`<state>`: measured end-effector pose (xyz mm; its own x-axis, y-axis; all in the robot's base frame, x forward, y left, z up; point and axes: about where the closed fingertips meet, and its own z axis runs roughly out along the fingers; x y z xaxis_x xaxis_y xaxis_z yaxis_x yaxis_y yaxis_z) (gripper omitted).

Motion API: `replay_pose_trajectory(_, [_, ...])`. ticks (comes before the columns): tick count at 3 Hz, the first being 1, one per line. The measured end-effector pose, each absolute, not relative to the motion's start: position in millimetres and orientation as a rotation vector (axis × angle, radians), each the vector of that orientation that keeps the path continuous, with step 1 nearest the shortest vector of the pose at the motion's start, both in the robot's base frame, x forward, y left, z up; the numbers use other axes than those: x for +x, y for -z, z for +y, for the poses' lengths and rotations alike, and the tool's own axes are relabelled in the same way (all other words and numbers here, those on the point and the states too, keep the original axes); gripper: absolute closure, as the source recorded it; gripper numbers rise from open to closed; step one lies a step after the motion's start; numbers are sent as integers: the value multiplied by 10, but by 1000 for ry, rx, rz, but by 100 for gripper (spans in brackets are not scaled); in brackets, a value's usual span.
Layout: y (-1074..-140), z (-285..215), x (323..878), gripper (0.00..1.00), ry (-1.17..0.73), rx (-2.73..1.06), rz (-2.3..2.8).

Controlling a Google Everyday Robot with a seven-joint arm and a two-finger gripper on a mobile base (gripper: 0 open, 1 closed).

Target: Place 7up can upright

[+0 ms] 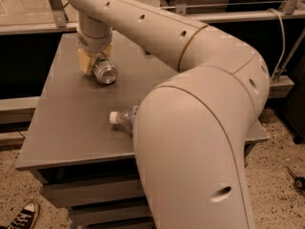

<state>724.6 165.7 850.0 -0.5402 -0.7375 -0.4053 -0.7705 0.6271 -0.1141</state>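
Silver-ended 7up can [105, 73], the only one, is between the gripper's closing fingers; one plastic bottle [122, 118] lies nearby.

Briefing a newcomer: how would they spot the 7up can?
On the grey table, look far left, below the arm's gripper. The 7up can lies on its side between the closing fingers, silver end facing the camera; the clear white-capped bottle lies nearer the front.

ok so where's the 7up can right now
In the camera view, the 7up can is at the far left part of the table, not upright, right at the gripper. The plastic bottle lies nearer the front edge.
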Motion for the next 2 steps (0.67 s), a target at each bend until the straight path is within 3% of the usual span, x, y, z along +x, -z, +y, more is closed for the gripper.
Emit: replay_pose_trajectory(2, [-8731, 1750, 7216, 95, 29, -1237, 2371])
